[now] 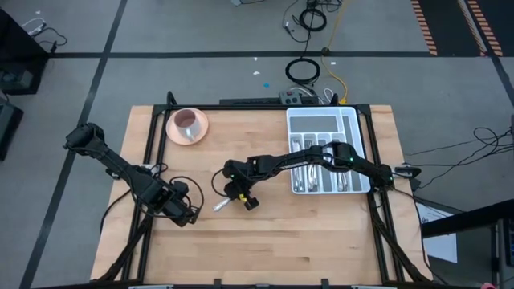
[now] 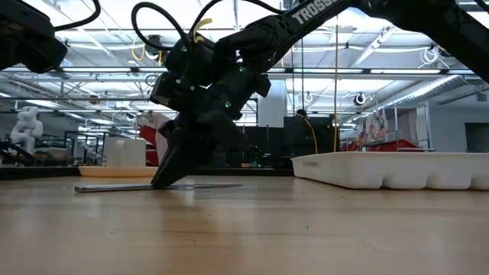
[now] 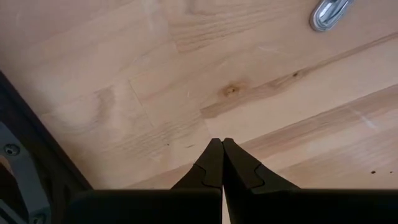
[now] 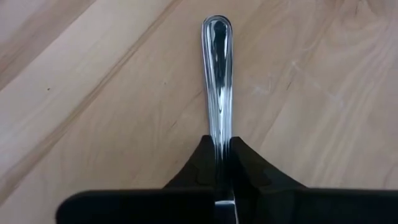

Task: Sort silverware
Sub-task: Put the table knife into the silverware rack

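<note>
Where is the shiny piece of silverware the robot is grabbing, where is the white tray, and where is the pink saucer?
piece of silverware [image 4: 218, 74]: right wrist view, on its handle.
white tray [image 1: 356, 152]: high view, on its right wall.
pink saucer [image 1: 172, 128]: high view, on its left rim.

Both arms low over table, both grippers closed.
Right arm stretched across toward table middle, right gripper [image 1: 241, 198] angled down, fingertips at surface, fingers [image 4: 208, 163] pinched tight on a utensil handle [image 4: 217, 81]. Left arm folded near left edge, left gripper [image 3: 222, 144] idle, fingers pressed together, holding nothing.
</note>
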Robot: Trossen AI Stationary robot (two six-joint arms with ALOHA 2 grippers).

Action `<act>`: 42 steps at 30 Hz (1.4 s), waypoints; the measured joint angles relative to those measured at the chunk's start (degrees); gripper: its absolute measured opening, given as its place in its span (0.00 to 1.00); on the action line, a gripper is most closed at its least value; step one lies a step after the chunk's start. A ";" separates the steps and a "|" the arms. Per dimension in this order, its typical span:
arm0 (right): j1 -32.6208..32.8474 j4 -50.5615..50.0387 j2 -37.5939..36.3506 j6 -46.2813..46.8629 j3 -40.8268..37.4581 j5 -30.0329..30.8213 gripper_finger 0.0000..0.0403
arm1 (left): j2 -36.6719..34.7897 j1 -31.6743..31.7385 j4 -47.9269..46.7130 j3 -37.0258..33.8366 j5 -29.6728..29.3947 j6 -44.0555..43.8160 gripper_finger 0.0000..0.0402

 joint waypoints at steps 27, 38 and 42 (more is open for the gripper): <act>0.96 -17.42 -15.96 -5.60 -0.85 8.34 0.00 | -0.02 0.00 -0.46 0.00 -5.06 0.08 0.00; 0.74 -44.04 -25.80 -18.45 -0.69 18.42 0.00 | 0.00 0.00 0.11 -1.25 -6.25 -0.30 0.00; 0.68 -52.73 -27.81 -22.42 -0.69 22.74 0.00 | 0.00 0.00 0.30 -1.25 -6.37 -0.30 0.00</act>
